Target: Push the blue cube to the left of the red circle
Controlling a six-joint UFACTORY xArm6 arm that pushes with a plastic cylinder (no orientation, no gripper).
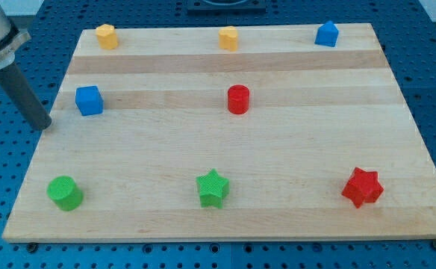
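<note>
The blue cube (89,100) sits near the board's left edge, in the upper half. The red circle (238,99) stands near the board's middle, level with the cube and far to its right. My tip (43,125) rests at the board's left edge, just left of and slightly below the blue cube, with a small gap between them. The dark rod rises from the tip toward the view's top left.
The wooden board (225,217) also holds a yellow block (107,36) and an orange-yellow block (228,38) along the top, a blue house-shaped block (326,33) at top right, a green cylinder (64,193), a green star (213,187) and a red star (362,187) along the bottom.
</note>
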